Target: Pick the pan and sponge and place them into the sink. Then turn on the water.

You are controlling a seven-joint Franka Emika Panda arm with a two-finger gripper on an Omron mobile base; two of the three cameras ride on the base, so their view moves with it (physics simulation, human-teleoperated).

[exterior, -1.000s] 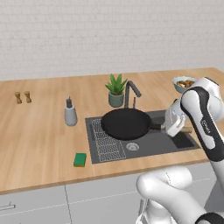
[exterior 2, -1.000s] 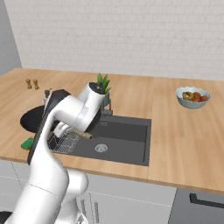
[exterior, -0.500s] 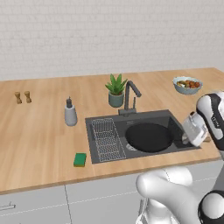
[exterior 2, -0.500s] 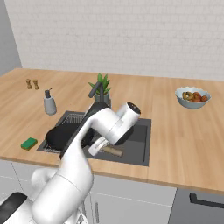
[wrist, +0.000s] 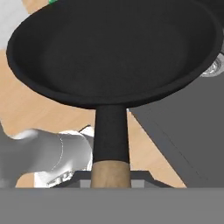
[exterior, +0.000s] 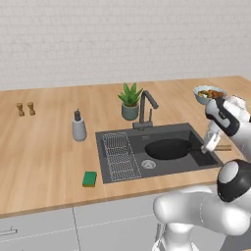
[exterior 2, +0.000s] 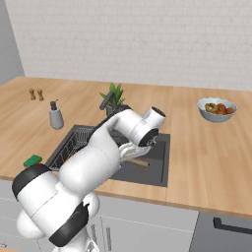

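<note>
Now the arm bends low over the right end of the sink (exterior: pixel 112 135), its pincer (exterior: pixel 210 145) clamped on the wooden handle of the pan (exterior: pixel 169 148), which sits in the basin. Its fingertips show on either side of the handle. Apart on the surface (exterior: pixel 44 157), left of the sink, lies the sponge (exterior: pixel 89 178).

Claw (exterior: pixel 210 145) clamped shut, arm low
</note>
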